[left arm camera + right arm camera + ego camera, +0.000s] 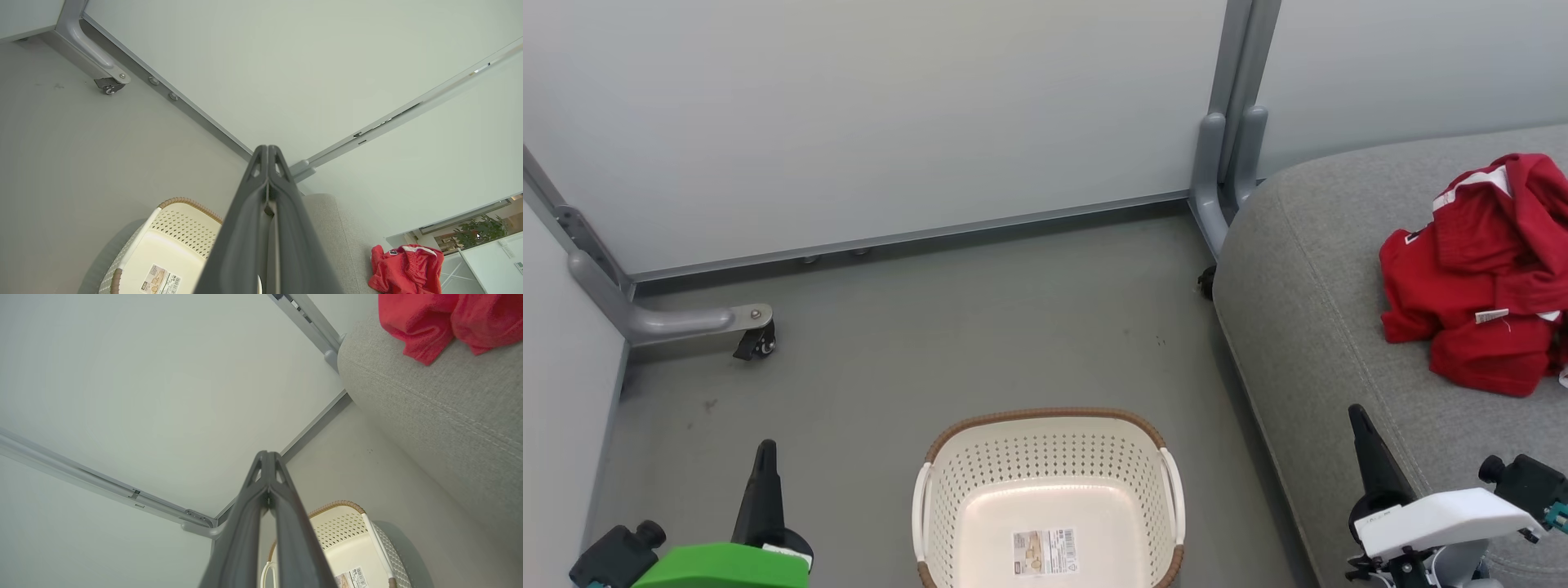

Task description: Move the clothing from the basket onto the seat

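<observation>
Head view: one basket [1045, 457] on the floor, one label [1045, 551] inside; one red heap of clothing [1478, 278] on the seat [1307, 269], far right.
Two grippers, both clenched with fingers pressed together: left gripper [765, 453] near left, right gripper [1360, 420] near right.

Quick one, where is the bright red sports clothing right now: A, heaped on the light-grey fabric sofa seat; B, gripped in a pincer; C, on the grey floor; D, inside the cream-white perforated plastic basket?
A: the bright red sports clothing lies heaped on the light-grey fabric sofa seat, and the cream-white perforated plastic basket shows just a label inside.
</observation>
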